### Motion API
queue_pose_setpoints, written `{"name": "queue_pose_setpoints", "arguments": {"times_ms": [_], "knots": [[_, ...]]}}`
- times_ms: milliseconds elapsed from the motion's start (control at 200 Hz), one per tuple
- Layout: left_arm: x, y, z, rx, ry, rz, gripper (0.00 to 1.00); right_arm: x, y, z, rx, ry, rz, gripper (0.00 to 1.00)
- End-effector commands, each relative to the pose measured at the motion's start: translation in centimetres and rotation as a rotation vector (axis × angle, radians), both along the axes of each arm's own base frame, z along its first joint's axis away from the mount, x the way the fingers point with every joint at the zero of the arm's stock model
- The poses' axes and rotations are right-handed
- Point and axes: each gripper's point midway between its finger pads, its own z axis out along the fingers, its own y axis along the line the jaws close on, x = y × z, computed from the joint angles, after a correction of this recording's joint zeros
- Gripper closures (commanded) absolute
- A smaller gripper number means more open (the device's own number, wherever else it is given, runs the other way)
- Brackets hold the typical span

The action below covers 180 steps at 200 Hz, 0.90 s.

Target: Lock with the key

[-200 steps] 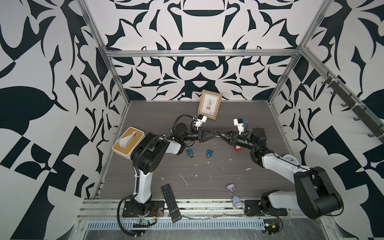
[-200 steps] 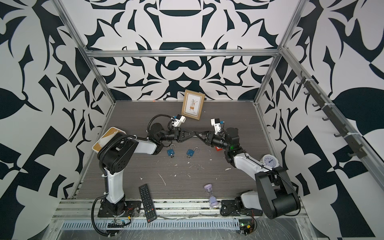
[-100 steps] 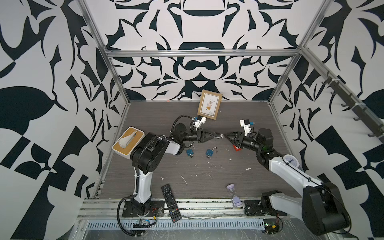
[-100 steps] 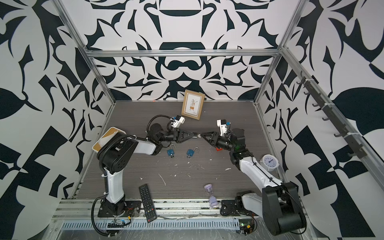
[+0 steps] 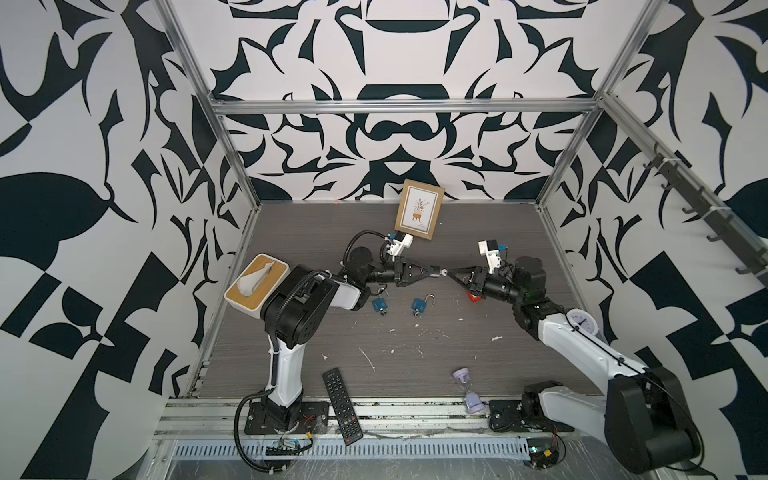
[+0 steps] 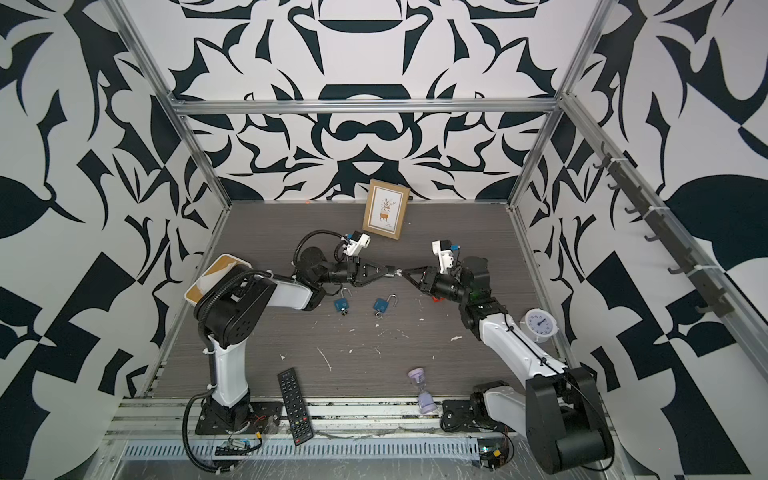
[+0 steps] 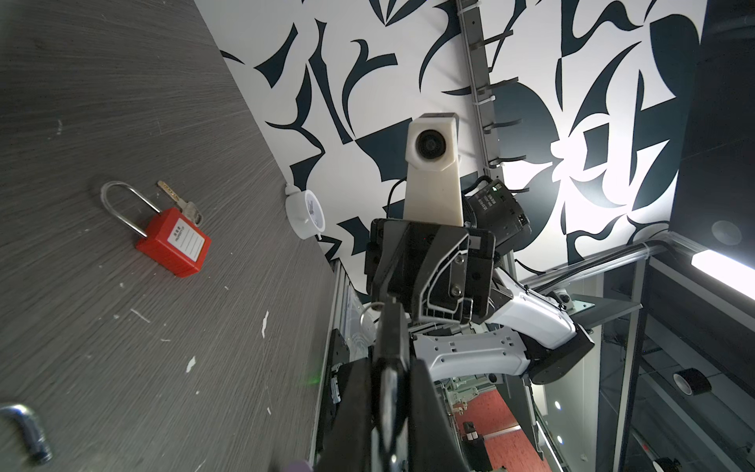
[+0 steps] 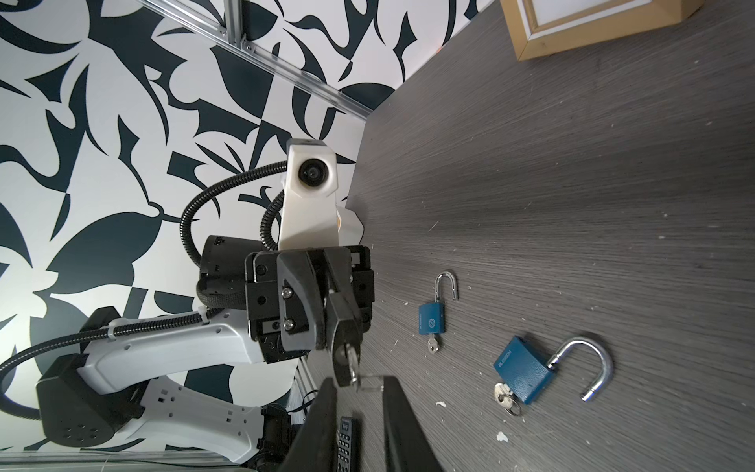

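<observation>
Early days, I reckon: my left gripper (image 5: 435,272) pinches the key (image 8: 351,361) aloft at mid-table, right gripper (image 8: 357,384) narrowly open around its end, and the blue padlock (image 5: 419,304) and its twin (image 5: 379,304) just beside it lie unlocked.

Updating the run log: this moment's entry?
left end effector: shut on key | right end effector: straddling key, grip unclear | blue padlocks: open, on table

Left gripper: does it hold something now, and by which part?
Yes. The left gripper is shut on a small key, pinched near its head; the key ring hangs free at the fingertips.
</observation>
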Motion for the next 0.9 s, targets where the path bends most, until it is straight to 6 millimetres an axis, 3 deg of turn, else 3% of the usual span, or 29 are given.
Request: {"name": "queue_pose_setpoints", "arguments": {"times_ms": [0,895], "knots": [[-1.0,0.1,2.0,-0.043,-0.079,-0.028,1.0,0.6,0.5,3.0,0.019,-0.109,0.026,0.79],[-0.9,-0.5,2.5,-0.052,-0.074,-0.042,1.0,0.3,1.7,1.9,0.057,-0.079,0.096,0.86]]}}
